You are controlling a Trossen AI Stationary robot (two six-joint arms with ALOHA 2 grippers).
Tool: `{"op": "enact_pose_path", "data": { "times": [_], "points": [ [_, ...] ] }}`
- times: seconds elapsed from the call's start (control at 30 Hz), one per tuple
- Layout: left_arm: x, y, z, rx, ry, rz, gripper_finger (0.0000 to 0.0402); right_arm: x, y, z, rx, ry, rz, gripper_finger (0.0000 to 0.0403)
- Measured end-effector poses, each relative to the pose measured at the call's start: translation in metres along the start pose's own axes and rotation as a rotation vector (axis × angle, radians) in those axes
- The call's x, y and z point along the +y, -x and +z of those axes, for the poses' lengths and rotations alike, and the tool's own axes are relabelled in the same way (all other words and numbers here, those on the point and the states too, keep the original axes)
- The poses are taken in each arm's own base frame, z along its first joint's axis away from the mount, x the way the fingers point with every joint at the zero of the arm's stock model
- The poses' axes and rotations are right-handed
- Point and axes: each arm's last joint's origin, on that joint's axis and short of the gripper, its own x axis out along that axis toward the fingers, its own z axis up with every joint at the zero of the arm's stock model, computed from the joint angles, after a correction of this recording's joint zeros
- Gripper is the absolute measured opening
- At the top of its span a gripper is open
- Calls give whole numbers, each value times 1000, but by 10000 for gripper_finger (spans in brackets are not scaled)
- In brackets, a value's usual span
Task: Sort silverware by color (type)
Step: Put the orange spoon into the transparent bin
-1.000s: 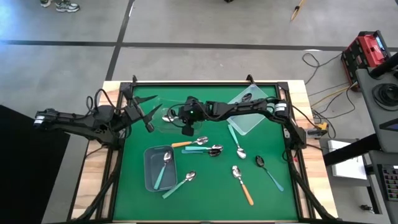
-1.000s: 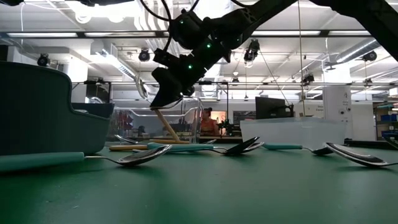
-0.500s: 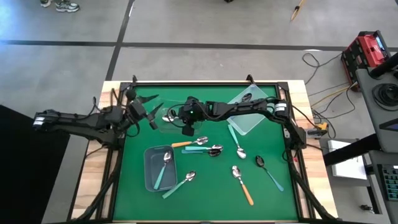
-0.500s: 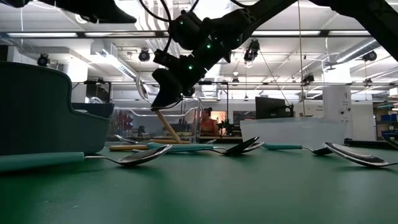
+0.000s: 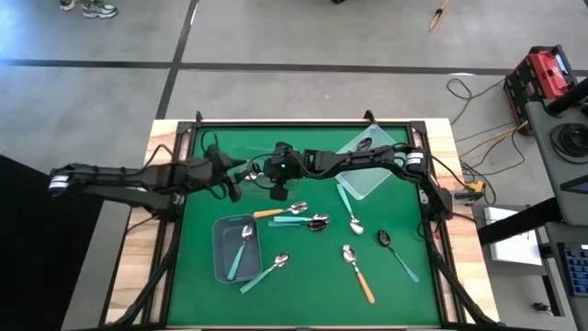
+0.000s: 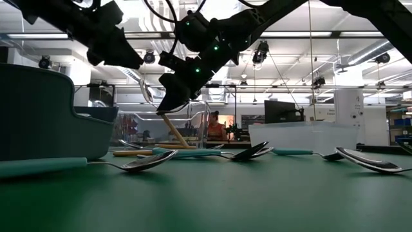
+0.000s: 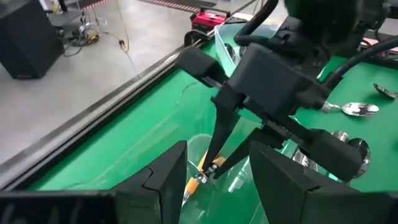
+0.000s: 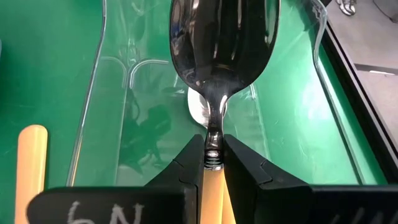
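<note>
— Where did things stand?

— The right tool (image 8: 211,163) was clamped on an orange-handled spoon (image 8: 219,74), holding it tilted over the clear bin (image 5: 250,180) at the far side of the table (image 5: 423,303). Another orange handle (image 8: 30,163) already lay in that bin. The rest of the silverware was spread on the green mat: teal spoons (image 5: 265,272) and another orange one (image 5: 358,273) nearer the front, one in the grey bin (image 5: 237,248).

— And the left tool?

— The left tool (image 7: 214,163) had its fingers apart and empty, just beside the right one, pointing at the same bin.

— So what could have gone wrong?

— A collision, I'd say. Both arms crowded that one bin; had either moved carelessly they could have struck, knocking the spoon loose outside the bin.

— Anything else?

— The grip sat right at the neck, where metal meets handle. A released spoon could have bounced off the bin's wall, or the light bin could have been nudged.
</note>
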Motion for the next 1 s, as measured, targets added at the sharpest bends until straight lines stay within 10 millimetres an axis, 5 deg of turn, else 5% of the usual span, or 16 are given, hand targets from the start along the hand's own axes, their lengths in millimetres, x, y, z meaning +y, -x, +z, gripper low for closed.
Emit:
{"op": "enact_pose_path", "data": {
  "times": [0.77,1.0],
  "points": [
    [-8,-39,-15,69,71,152,155,0,0,0,-1,-1,-1,36],
    [-9,-39,-15,66,97,152,97,0,0,0,0,-1,-1,36]
  ]
}}
